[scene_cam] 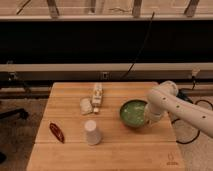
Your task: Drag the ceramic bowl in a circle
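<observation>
The green ceramic bowl [133,113] sits on the wooden table [110,150], right of centre, with pale streaks inside and a darker rim. My gripper [148,118] is at the bowl's right rim, reaching down from the white arm [172,105] that comes in from the right. The gripper's tip is hidden behind the arm's wrist and the bowl's edge.
A white upturned cup [91,132] stands front left of the bowl. A pale capped tube [97,94] and a small pale lump [86,106] lie behind it. A red packet [56,132] lies at the left. The table's right edge is close to the bowl.
</observation>
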Robot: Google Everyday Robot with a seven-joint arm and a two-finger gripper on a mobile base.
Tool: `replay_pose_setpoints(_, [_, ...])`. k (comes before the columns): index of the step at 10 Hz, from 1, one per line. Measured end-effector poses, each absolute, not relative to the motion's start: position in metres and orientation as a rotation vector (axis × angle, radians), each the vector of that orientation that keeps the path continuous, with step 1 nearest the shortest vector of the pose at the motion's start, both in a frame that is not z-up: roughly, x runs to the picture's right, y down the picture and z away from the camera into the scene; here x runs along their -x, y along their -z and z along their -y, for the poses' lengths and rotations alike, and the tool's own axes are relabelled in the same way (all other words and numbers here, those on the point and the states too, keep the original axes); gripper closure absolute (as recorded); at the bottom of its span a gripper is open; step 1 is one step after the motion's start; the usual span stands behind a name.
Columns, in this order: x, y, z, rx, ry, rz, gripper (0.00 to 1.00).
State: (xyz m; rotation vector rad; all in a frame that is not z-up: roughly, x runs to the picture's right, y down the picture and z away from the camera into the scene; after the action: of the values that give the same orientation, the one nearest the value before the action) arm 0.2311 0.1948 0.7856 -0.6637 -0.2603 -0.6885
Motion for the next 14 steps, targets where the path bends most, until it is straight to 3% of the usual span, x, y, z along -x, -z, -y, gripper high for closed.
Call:
replay_pose_setpoints(6, [-0.17,-0.823,-0.178,0.634,0.79,0.366,1.0])
replay_pose_setpoints(14, [-0.234,-0.82,-0.177,0.649,0.795,0.365,1.0])
